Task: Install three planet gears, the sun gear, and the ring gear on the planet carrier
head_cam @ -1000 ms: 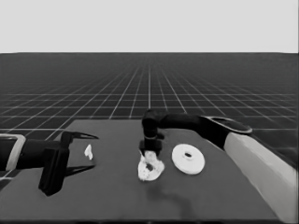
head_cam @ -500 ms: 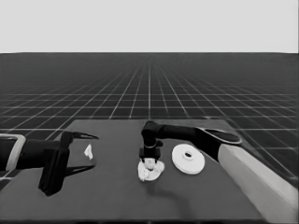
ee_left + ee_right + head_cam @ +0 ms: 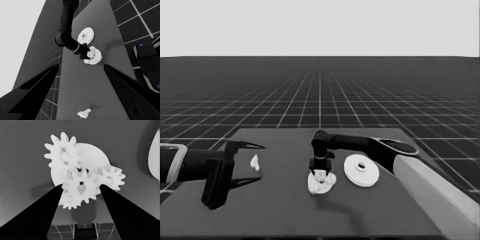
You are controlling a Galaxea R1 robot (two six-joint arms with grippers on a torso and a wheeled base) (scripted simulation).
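At the table's left end the left gripper waits with fingers spread, empty, over a thin white piece. Mid-table, the right gripper stands over the smaller round part, a flat white disc, its fingers clasping a small white toothed gear in the middle. Two more gears sit there; a fourth looks partly hidden. The larger round part, a thick white disc, lies just beside, not yet installed.

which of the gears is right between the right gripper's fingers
The middle gear, sitting between the right gripper's two fingers. The gear beyond it and the gear to its side both lie clear of the fingers, all on the smaller round part.
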